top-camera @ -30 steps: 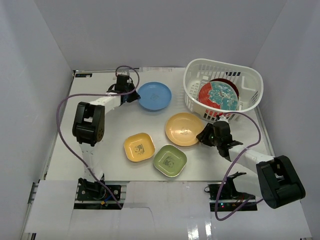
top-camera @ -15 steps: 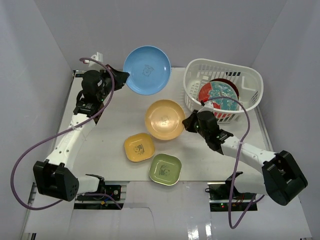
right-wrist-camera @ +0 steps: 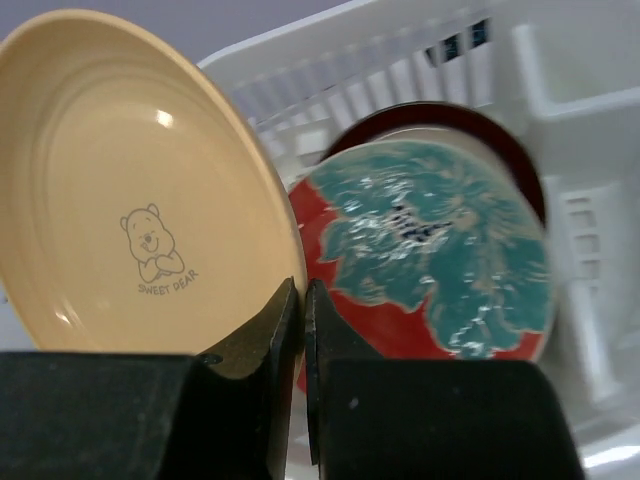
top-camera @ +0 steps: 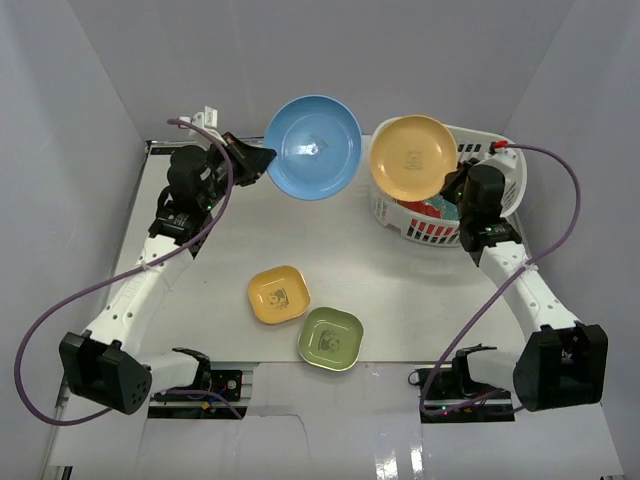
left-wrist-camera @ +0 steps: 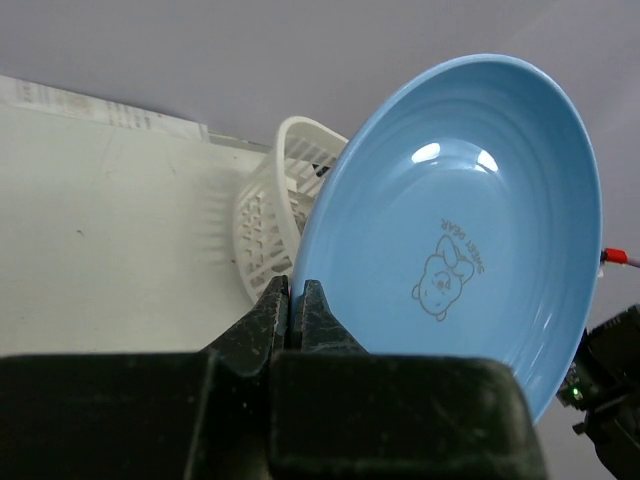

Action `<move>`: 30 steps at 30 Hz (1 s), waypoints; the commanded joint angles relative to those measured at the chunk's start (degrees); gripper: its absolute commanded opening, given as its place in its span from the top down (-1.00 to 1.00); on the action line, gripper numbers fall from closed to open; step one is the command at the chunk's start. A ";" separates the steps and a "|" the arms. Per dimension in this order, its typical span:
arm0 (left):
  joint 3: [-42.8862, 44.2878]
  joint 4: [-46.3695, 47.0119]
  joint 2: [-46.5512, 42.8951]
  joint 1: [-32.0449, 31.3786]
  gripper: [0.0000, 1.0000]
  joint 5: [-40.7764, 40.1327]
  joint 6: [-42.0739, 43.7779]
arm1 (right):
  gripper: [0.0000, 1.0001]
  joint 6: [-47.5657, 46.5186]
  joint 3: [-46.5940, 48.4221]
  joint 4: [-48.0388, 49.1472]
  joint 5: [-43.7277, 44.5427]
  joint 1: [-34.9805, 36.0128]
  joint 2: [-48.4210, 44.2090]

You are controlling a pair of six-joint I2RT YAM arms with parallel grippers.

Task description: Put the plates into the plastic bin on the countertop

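Note:
My left gripper (top-camera: 262, 160) is shut on the rim of the light blue plate (top-camera: 314, 147), held tilted in the air left of the white plastic bin (top-camera: 500, 158); the plate fills most of the right half of the left wrist view (left-wrist-camera: 460, 230). My right gripper (top-camera: 452, 188) is shut on the rim of the orange plate (top-camera: 412, 157), held tilted above the bin's left part, also in the right wrist view (right-wrist-camera: 130, 200). The red plate with a teal flower (right-wrist-camera: 430, 250) lies in the bin over a maroon-rimmed one (right-wrist-camera: 500, 140). A yellow squarish plate (top-camera: 278, 294) and a green one (top-camera: 330, 338) lie on the countertop (top-camera: 420, 290).
Pale grey walls enclose the countertop on three sides. Purple cables loop from both arms over the left and right edges. The bin (left-wrist-camera: 275, 210) stands at the back right against the wall.
The right arm has lifted the orange plate from mid-table up and right to above the bin. The left arm has lifted the blue plate high above the countertop.

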 commanded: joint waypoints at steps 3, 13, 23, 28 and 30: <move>4.92 2.86 5.92 -7.86 1.00 -2.18 0.39 | 0.85 -0.83 1.19 -2.10 -4.50 -10.24 1.40; 24.52 -0.92 29.38 -17.63 1.00 -9.04 4.44 | -0.54 4.00 1.72 -3.16 -20.93 -22.39 1.51; 58.23 -11.01 57.07 -26.25 1.00 -15.46 9.53 | -0.18 6.82 -0.30 -4.55 -29.90 -24.77 -16.07; 66.02 -13.31 64.73 -28.09 0.62 -16.17 9.62 | -0.23 4.71 -1.62 -6.76 -36.48 -24.68 -21.17; 67.07 -13.31 65.70 -28.10 -0.39 -15.90 9.09 | -0.31 4.53 -1.62 -7.46 -38.77 -24.33 -22.84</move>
